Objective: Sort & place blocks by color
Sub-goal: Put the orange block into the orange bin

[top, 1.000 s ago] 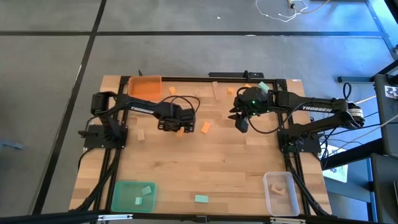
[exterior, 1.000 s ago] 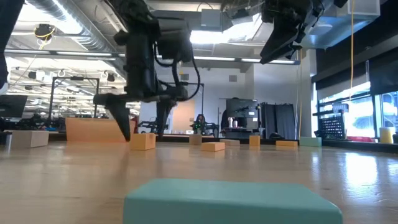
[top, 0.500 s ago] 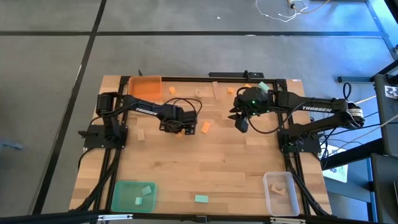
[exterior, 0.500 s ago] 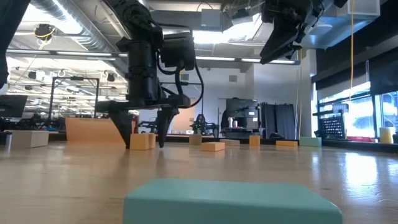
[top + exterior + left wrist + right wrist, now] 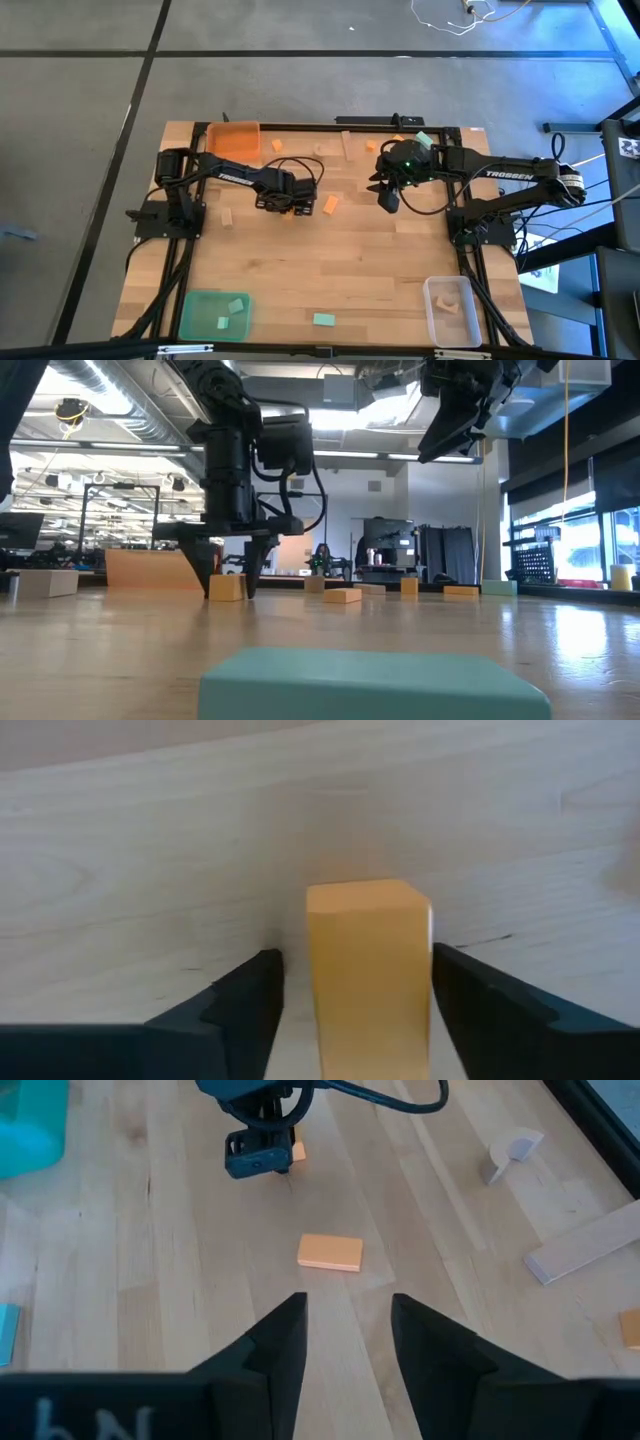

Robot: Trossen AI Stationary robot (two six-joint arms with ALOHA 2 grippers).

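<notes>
The left gripper (image 5: 228, 592) is down at the bench (image 5: 330, 270), set over an orange block (image 5: 368, 970) that lies on the wood near the middle of the far half. In the left wrist view its two fingers (image 5: 235, 1000) stand on either side of the block with a gap visible only on the left side, so they are fairly wide and not yet pressing on it. The step in hand looks like the grasp of this orange block.

The next move would call for the fingers to come together squarely on the block's two long faces, then a lift and a carry to the orange tray (image 5: 233, 138) at the far left corner of the bench, which lies near.

The right gripper (image 5: 388, 197) hangs above the bench on the far right, its fingers (image 5: 270, 1350) part-way apart and holding nothing. A second orange block (image 5: 331, 1251) lies just beside the left gripper. A green block (image 5: 323, 320) lies at the near edge, beside the green tray (image 5: 192, 322). The clear tray (image 5: 435, 320) sits at the near right corner.
</notes>
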